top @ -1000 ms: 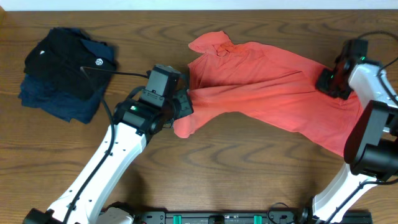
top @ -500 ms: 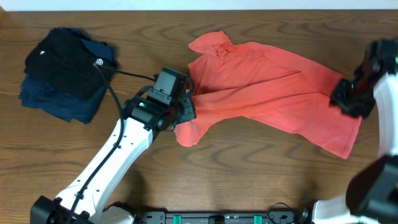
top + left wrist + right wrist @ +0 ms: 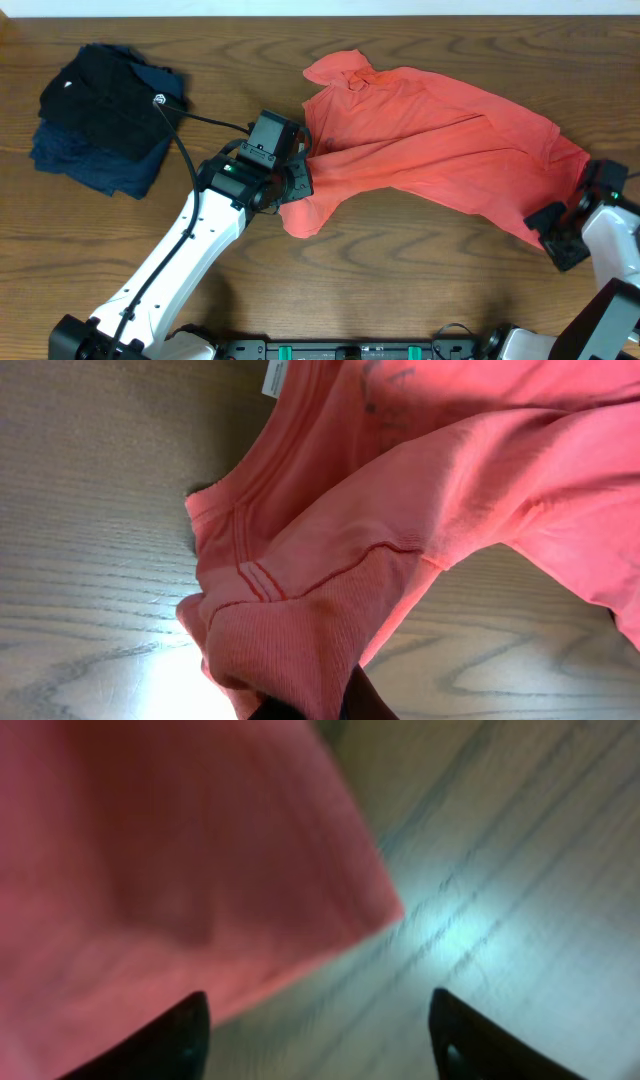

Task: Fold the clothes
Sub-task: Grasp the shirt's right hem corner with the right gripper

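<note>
One of the clothes, a coral-red T-shirt (image 3: 430, 140), lies spread over the middle and right of the table, collar toward the left. My left gripper (image 3: 297, 186) is shut on its left sleeve, and the ribbed sleeve cloth (image 3: 300, 630) bunches between the dark fingers (image 3: 365, 705) at the bottom of the left wrist view. My right gripper (image 3: 552, 228) stands open beside the shirt's front right corner. In the blurred right wrist view that corner (image 3: 180, 870) lies ahead of the gripper (image 3: 320, 1040), with only bare wood between its fingers (image 3: 170, 1040).
A pile of black and navy garments (image 3: 100, 120) sits at the back left. A black cable (image 3: 205, 120) runs from the left arm toward that pile. The wooden table (image 3: 400, 270) shows in front of the shirt.
My right gripper has opened, let go of the shirt's right edge and moved toward the front, past the hem corner. The shirt's right side now lies flat. The left gripper shifted slightly toward the front with the sleeve.
</note>
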Robot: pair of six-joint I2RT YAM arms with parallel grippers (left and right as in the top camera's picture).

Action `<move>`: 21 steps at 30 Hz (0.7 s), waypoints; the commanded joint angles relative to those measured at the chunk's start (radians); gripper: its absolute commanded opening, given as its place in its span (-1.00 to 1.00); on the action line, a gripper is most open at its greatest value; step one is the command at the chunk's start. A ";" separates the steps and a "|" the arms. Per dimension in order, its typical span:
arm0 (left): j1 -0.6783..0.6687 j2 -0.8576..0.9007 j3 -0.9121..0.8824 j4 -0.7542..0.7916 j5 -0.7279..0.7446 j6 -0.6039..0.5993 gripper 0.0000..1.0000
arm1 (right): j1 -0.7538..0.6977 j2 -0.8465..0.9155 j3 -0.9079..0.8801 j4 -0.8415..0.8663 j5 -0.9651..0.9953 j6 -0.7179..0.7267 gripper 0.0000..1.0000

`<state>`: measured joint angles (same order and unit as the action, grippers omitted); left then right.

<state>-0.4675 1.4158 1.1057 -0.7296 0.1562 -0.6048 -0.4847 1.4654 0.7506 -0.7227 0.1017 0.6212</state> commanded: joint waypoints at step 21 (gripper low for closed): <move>0.000 0.002 0.011 -0.010 -0.015 0.010 -0.88 | -0.019 -0.007 -0.220 0.372 0.082 0.011 -0.98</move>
<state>-0.4675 1.4158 1.1057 -0.7353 0.1562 -0.6044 -0.4984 1.4403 0.5606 -0.3569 0.1852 0.6483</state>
